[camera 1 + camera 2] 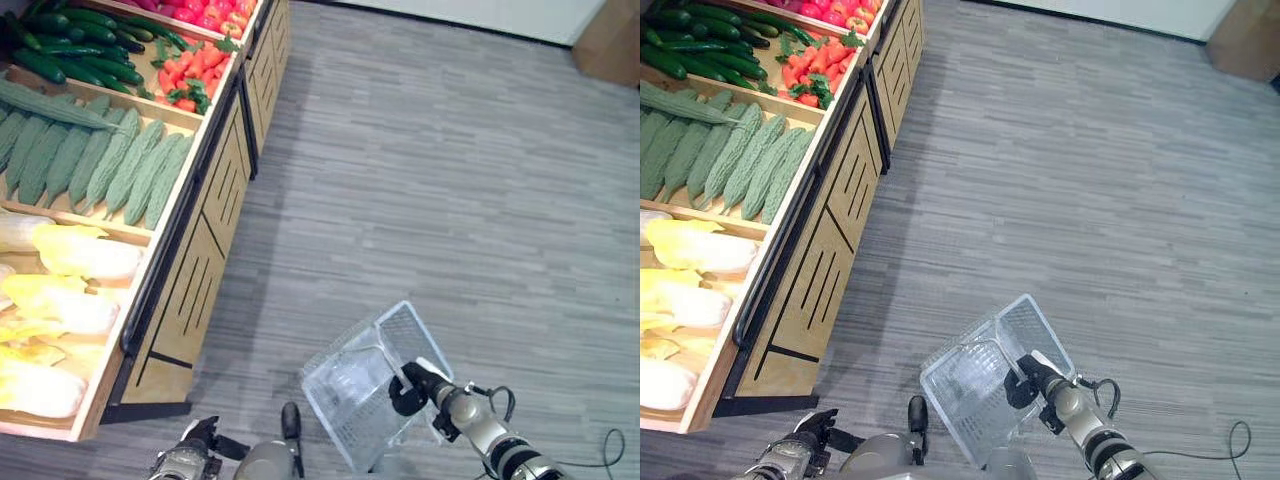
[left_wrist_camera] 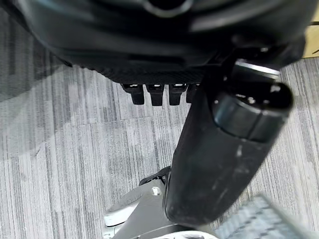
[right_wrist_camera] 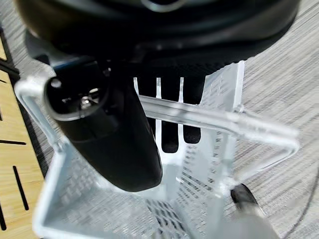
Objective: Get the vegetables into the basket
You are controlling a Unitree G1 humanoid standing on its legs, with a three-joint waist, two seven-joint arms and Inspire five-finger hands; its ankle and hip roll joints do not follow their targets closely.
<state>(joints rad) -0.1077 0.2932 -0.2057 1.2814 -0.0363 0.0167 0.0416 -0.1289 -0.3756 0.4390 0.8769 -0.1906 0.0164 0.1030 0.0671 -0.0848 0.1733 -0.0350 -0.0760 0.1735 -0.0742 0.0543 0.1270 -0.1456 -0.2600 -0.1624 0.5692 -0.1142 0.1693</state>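
1. I read this as the carrying stage: my right robot hand (image 1: 408,390) has its fingers curled round the handle (image 3: 199,115) of the clear plastic basket (image 1: 350,395), which hangs tilted low over the grey floor (image 1: 450,200). No vegetable shows inside it, so I judge the picking has not begun.

2. My left robot hand (image 2: 199,94) sits low by my side with nothing in it; its fingers are spread open, thumb standing out over bare floor.

3. The vegetables lie on the wooden produce stand (image 1: 190,290) off to my left: pale cabbages (image 1: 80,255) in the nearest bin, ridged bitter gourds (image 1: 100,160) in the next, then dark cucumbers (image 1: 75,45), with carrots (image 1: 190,75) beside them and red tomatoes (image 1: 195,12) at the far end.

4. Next, I think I must turn towards the stand, bring the basket close beside its front edge, and reach with the free left hand over that edge into the nearest bin.

5. Obstacles: the stand's raised front lip and the dividers between bins. The basket swinging on its handle could knock the stand's panel. A cardboard box (image 1: 610,40) stands well apart, at the far corner of the floor.
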